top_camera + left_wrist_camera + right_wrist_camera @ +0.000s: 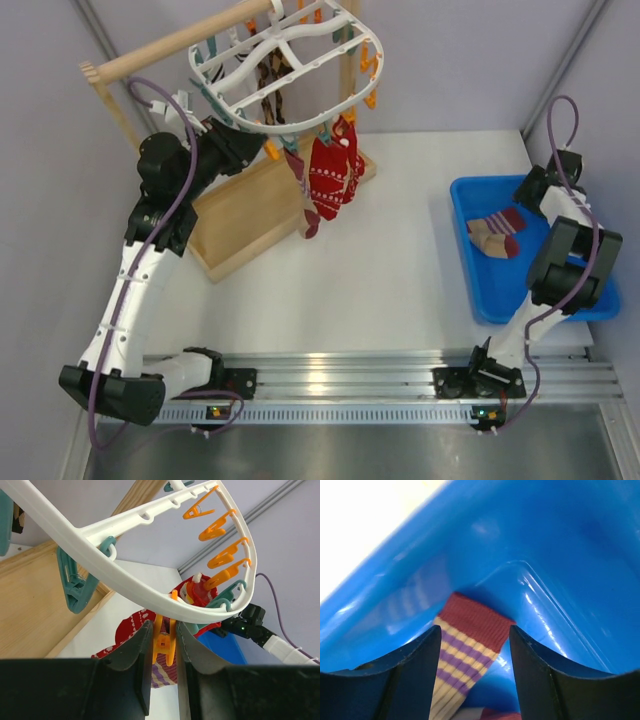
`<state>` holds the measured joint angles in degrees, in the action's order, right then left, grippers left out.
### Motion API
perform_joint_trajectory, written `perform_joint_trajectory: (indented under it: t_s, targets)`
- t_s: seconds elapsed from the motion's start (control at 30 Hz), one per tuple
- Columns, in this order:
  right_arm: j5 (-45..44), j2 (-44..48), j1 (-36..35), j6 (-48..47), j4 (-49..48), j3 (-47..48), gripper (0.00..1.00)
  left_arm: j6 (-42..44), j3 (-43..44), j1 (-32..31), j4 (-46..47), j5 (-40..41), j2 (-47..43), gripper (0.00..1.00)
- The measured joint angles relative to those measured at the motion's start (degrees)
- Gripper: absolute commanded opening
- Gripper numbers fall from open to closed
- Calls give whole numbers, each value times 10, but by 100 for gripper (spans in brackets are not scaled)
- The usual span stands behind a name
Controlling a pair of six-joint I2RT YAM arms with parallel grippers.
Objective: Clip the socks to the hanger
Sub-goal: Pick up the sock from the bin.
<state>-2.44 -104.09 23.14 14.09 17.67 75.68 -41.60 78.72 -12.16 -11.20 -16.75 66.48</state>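
The white oval hanger (pixel 290 60) hangs from the wooden rod, with orange and teal clips round its rim (pixel 120 575). Two red patterned socks (pixel 333 175) and a striped sock (pixel 300 185) hang from its clips. My left gripper (pixel 262 145) is under the rim, and its jaws (pixel 164 625) are shut on an orange clip (pixel 165 642), above a red sock (pixel 132 625). My right gripper (pixel 535 188) is down in the blue bin, open. Its fingers (pixel 415 670) stand on either side of the red cuff of a striped sock (pixel 475 625), which lies bent over.
The wooden rack has a rod (pixel 170 45) and a tray (pixel 245 215) under the hanger at back left. The blue bin (pixel 490 290) stands at the right, and its corner wall (pixel 545 555) is close ahead of the right fingers. An aluminium rail (pixel 340 375) runs along the near edge.
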Motion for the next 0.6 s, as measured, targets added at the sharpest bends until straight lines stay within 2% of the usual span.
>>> perform_joint_trajectory:
  t_s: [0.17,0.6]
  targets:
    - [-36,-39,-5,6,2,5,58,0,-5,0,0,4,-3,0]
    - [-38,-59,-26,4,-7,-17,58,2,-10,0,3,7,-3,0]
